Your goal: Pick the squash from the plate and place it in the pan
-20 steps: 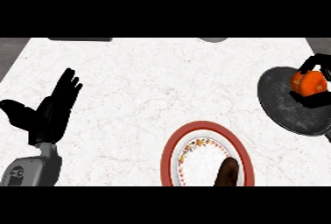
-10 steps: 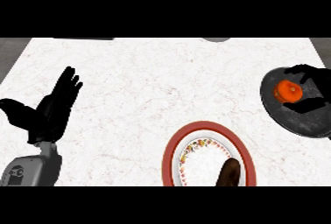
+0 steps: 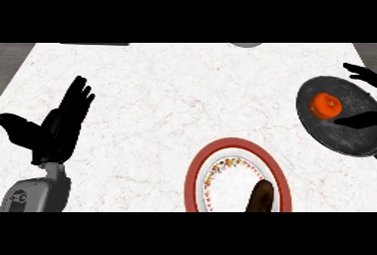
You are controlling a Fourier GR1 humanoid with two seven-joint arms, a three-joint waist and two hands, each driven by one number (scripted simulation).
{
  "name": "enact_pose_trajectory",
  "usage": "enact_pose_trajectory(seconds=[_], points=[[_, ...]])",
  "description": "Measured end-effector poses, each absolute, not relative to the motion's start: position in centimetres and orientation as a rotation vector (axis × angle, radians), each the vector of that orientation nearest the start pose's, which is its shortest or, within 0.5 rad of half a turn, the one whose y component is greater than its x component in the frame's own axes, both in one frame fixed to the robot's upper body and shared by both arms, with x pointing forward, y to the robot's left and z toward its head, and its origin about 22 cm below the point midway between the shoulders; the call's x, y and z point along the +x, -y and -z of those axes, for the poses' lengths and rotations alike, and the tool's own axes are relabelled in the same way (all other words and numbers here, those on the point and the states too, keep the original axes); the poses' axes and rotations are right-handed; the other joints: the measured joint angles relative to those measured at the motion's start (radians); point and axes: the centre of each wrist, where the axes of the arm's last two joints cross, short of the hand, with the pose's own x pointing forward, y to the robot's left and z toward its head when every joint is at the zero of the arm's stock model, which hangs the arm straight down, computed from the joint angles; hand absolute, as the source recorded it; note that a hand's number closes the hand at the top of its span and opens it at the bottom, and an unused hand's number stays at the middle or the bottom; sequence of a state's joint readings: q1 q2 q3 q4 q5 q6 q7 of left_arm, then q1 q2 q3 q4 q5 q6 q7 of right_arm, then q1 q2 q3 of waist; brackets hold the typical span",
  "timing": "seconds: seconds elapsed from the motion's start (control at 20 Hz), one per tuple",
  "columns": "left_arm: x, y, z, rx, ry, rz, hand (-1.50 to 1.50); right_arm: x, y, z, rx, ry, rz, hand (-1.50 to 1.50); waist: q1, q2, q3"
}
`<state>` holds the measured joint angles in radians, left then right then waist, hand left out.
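The squash is in the pan, and the right hand is open around it.

On the far left, the left hand (image 3: 59, 127) rests over the white worktop (image 3: 184, 89) with its fingers straight and spread, holding nothing. Low in the middle sits the plate (image 3: 199, 172) with a red rim, and a dark brown thing (image 3: 261, 195) lies on it near the bottom edge; I cannot tell what it is. On the right, the orange squash (image 3: 324, 104) lies inside the dark pan (image 3: 346, 142), a bit left of the middle. The right hand (image 3: 358, 119) is at the pan's right side with fingers apart, not touching the squash. The placing looks done. Next, I think the right hand only needs to pull up and away without bumping the squash or the pan.
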<state>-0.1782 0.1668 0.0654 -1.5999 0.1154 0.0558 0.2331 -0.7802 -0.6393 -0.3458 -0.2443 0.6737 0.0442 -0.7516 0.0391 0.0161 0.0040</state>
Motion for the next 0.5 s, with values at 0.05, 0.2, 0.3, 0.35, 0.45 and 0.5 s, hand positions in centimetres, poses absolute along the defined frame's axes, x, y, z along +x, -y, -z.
enact_pose_trajectory(seconds=[0.05,0.2,0.3,0.35,0.45,0.5], points=[[28.3,-26.3,-6.1,0.069,1.541,-0.015,0.00,36.1,45.7,-5.7,-0.611,1.602,-0.713,-1.50,-0.003,0.000,0.000],[28.4,-26.5,-6.1,0.077,1.541,-0.022,0.00,34.8,47.9,-6.4,-0.522,1.636,-0.574,-1.50,-0.008,0.000,0.000],[28.4,-26.8,-6.3,0.076,1.549,-0.024,0.00,33.5,49.6,-6.8,-0.471,1.652,-0.491,-1.50,-0.007,0.002,0.001],[28.4,-26.6,-6.2,0.072,1.548,-0.025,0.00,32.8,50.6,-7.2,-0.450,1.655,-0.461,-1.50,-0.007,0.002,0.001],[28.3,-26.8,-6.4,0.077,1.551,-0.026,0.00,31.3,52.6,-8.0,-0.431,1.656,-0.397,-1.50,-0.009,0.002,0.002],[28.3,-26.7,-6.4,0.076,1.549,-0.027,0.00,30.5,53.4,-8.1,-0.424,1.653,-0.373,-1.50,-0.012,0.002,0.002]])
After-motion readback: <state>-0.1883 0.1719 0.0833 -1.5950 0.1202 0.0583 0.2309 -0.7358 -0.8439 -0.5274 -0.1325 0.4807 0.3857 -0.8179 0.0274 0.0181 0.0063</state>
